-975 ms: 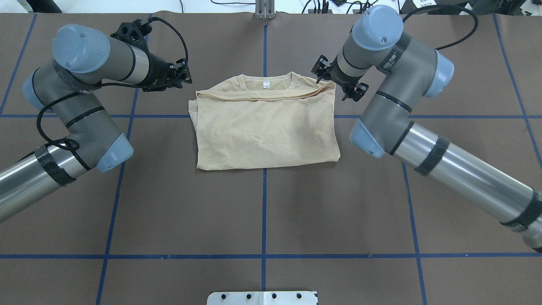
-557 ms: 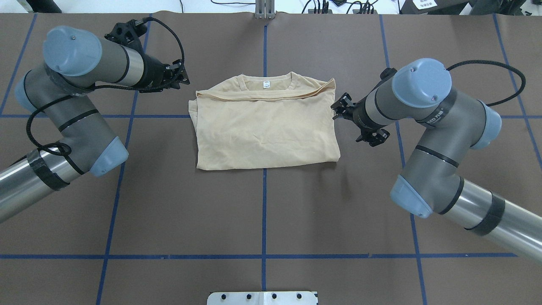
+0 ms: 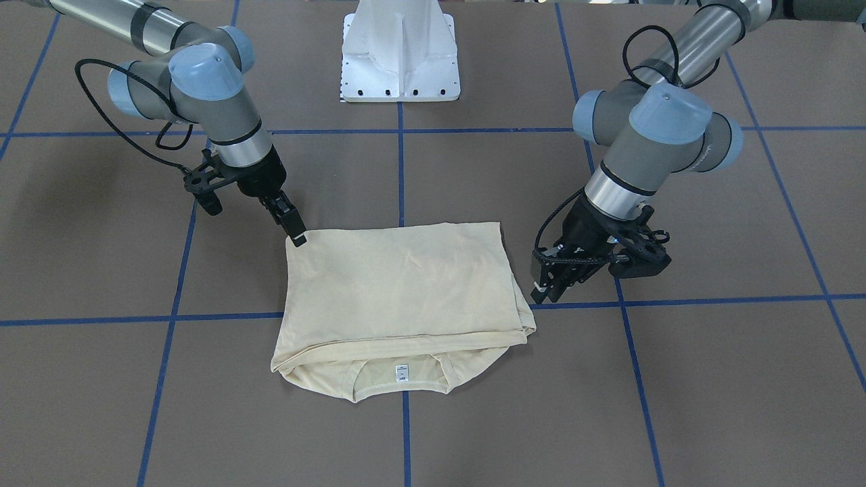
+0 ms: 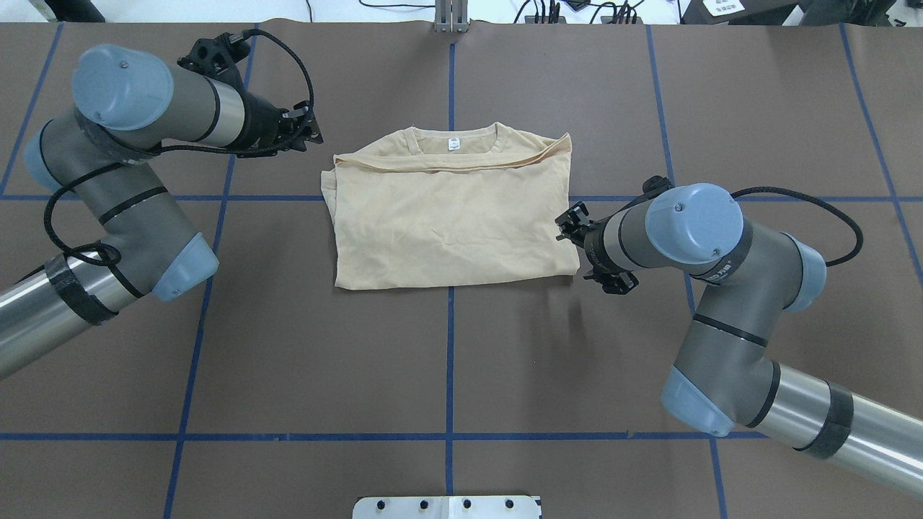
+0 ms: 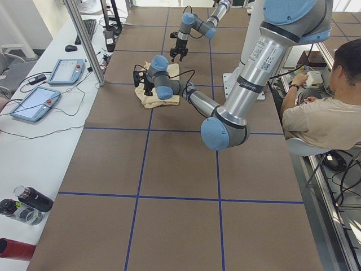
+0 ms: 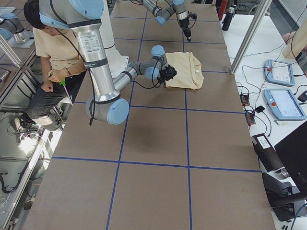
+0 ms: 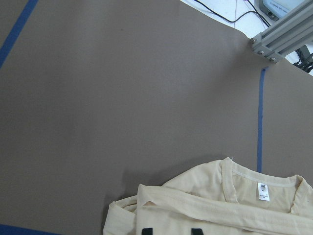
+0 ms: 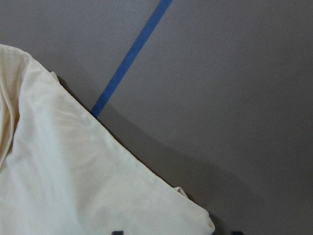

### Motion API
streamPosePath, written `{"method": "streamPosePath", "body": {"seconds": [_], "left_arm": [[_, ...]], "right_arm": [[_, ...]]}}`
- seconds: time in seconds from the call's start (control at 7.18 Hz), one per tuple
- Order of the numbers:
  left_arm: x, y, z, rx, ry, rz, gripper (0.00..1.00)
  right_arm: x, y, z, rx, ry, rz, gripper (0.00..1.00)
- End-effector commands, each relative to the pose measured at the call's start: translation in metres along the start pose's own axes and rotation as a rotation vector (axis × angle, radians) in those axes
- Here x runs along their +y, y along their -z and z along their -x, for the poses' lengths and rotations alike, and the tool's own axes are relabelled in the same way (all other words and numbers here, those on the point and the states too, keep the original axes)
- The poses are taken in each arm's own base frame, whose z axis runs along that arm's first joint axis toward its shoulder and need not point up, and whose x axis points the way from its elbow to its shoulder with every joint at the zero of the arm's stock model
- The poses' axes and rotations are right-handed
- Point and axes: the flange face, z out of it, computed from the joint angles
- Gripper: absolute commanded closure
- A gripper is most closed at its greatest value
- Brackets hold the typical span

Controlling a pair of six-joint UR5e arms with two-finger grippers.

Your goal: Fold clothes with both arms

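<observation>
Shirt (image 4: 451,223) lies folded into a rough rectangle mid-table (image 4: 447,375), collar along the far edge. Right gripper (image 3: 296,233) is down at the near right corner, fingertips (image 8: 116,232) spread wide with the corner between them, gripping nothing. Left gripper (image 4: 311,128) hangs just off the far left corner, not touching, and I can't tell how open it is. Brown table shows wide on every side of the shirt.

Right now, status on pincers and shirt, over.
Right pincer open at shirt corner. Left pincer empty, beside shirt. Shirt folded, flat. Nothing in the way.
</observation>
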Motion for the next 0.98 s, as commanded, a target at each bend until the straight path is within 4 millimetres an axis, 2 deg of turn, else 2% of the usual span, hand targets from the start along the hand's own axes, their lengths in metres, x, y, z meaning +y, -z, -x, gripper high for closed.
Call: {"method": "streamPosePath", "body": {"seconds": [0.0, 0.14, 0.42, 0.56, 0.7, 0.84], "left_arm": [[0.0005, -0.0001, -0.0002, 0.0, 0.0, 0.0, 0.62], [0.0005, -0.0005, 0.001, -0.003, 0.001, 0.0, 0.62], [0.0004, -0.0005, 0.001, -0.003, 0.001, -0.001, 0.62], [-0.0002, -0.0005, 0.0011, -0.004, 0.001, -0.007, 0.62], [-0.0001, -0.0005, 0.0011, -0.004, 0.001, -0.006, 0.63], [-0.0002, -0.0005, 0.0011, -0.004, 0.001, -0.008, 0.62]], "right_arm": [[0.0027, -0.0135, -0.0077, 0.014, -0.009, -0.013, 0.25], [0.0028, -0.0205, -0.0105, 0.02, -0.011, -0.026, 0.26], [0.0028, -0.0206, -0.0105, 0.02, -0.026, -0.026, 0.4], [0.004, -0.0202, -0.0108, 0.02, -0.033, -0.024, 0.56], [0.0026, -0.0196, -0.0113, 0.018, -0.066, -0.024, 0.96], [0.0046, -0.0182, -0.0106, 0.006, -0.066, -0.013, 1.0]]}}
